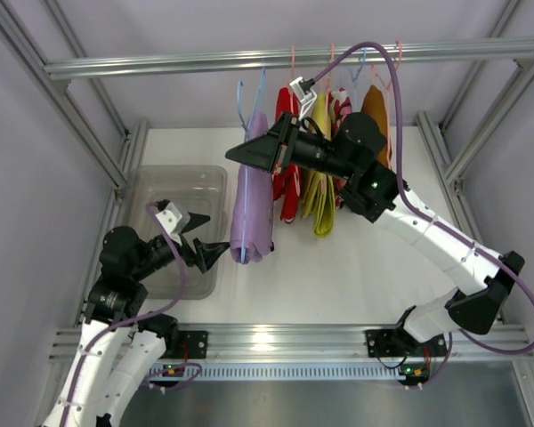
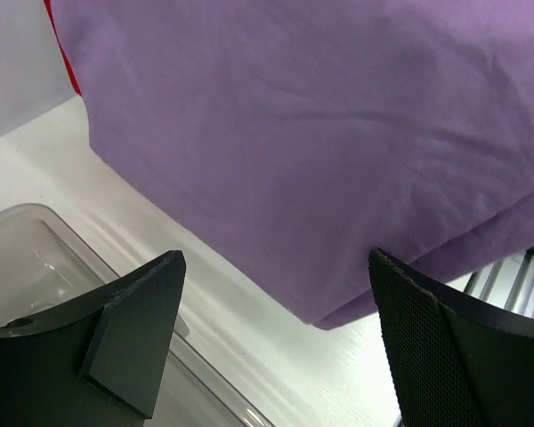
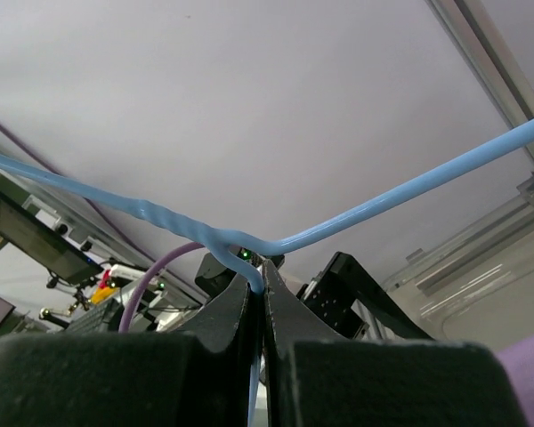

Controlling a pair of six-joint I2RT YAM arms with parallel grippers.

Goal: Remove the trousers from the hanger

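Note:
The lilac trousers hang folded over a blue hanger, off the rail. My right gripper is shut on the blue hanger's wire; in the right wrist view the wire runs down between the closed fingertips. My left gripper is open and empty just left of the lilac trousers' lower end. In the left wrist view the lilac cloth hangs just ahead of and above the open gripper, not between the jaws. The red trousers and the yellow-green trousers hang behind the right arm.
A clear plastic bin stands at the left, under my left gripper; its rim also shows in the left wrist view. A metal rail crosses the back with several hangers and an orange garment. Frame posts stand at both sides.

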